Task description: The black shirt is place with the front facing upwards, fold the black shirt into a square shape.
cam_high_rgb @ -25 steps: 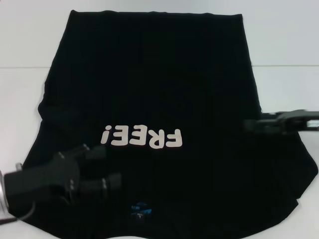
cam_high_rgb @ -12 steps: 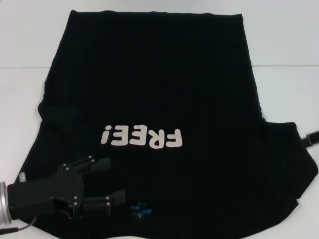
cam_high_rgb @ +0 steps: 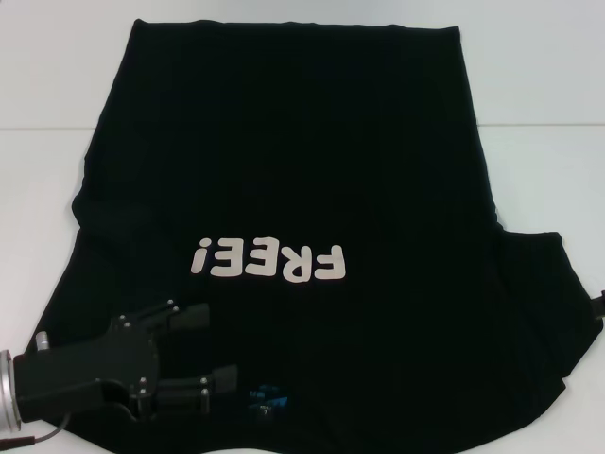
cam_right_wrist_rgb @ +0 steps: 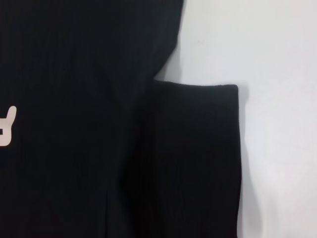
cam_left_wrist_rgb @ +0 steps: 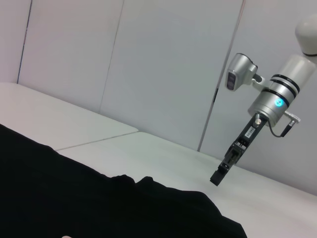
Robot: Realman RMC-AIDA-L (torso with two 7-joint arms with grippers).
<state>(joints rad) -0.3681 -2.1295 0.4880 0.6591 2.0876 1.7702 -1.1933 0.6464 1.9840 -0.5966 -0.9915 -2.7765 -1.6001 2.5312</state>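
My left end effector (cam_high_rgb: 206, 350) sits low over the near left part of the black shirt (cam_high_rgb: 293, 170), close to the collar and its small blue neck label (cam_high_rgb: 265, 397). Its two fingers are spread apart with nothing between them; one points toward the lettering and the other toward the label, and I cannot tell whether either tip touches the cloth.

The shirt lies spread flat on the white counter (cam_high_rgb: 539, 85), front up, the "FREE!" print (cam_high_rgb: 269, 262) reading upside down to me, the collar on my side and the hem at the far edge. Only the right sleeve lies out flat to the side, and the left one is folded in, so I judge the task is at its second step: getting a hold on the right sleeve.

My right end effector (cam_left_wrist_rgb: 222, 172) is at the outer edge of the right sleeve, close to the cloth; I cannot tell how its fingers stand. Its wrist camera looks down on the right sleeve (cam_right_wrist_rgb: 198, 158).

Next, as I read it, my right fingers must come in and pinch the right sleeve, while the left stays still.
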